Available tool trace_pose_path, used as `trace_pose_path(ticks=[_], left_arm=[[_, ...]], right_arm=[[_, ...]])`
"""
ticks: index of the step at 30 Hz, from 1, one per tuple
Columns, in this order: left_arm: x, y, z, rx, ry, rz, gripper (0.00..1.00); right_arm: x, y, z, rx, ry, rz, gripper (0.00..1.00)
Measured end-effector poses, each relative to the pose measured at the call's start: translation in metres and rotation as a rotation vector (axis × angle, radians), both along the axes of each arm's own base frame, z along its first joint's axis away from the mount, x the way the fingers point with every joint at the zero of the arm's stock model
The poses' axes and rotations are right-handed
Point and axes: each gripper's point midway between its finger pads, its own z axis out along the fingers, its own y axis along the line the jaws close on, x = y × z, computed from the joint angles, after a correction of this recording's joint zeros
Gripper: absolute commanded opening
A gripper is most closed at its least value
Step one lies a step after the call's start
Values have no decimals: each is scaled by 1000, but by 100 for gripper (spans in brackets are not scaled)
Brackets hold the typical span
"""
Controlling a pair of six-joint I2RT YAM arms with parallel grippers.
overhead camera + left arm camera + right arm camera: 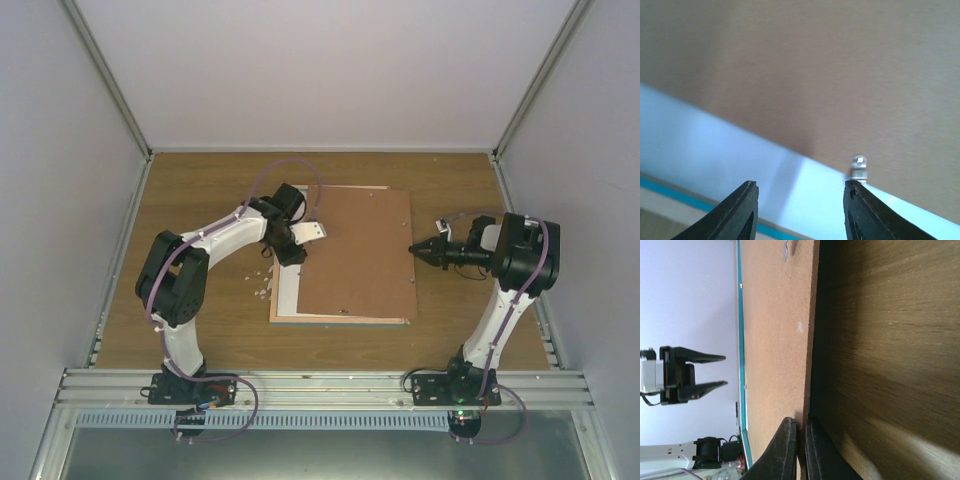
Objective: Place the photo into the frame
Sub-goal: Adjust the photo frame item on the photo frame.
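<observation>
We see the frame face down mid-worktop, centre of the top view, with the brown backing board lying skewed on it. The right pincer is closed, and we judge it pinches the board's right edge, which looks lifted. The left pincer hovers open over a pale strip at the board's left side, beside a small metal tab. We cannot tell if that strip is the photo, since no balloon shows. Step in hand: seat the board. We would lower the right edge slowly, square it inside the rim, and hold the left fingers off the tab.
</observation>
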Motion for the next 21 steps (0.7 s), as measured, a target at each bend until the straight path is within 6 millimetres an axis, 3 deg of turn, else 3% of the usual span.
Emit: trace_pose_path(ticks=[6,13,16,21], left_arm=[[22,9,0,-3,-50,70,46],[34,10,-17,35,-73,91,43],[34,12,-23,46,-73,92,40],[17,14,-39,71,-38,72,38]], right_arm=[[0,0,-1,0,2,0,1],[0,0,-1,1,2,-1,1],[0,0,-1,3,2,-1,1],[0,0,-1,3,2,-1,1]])
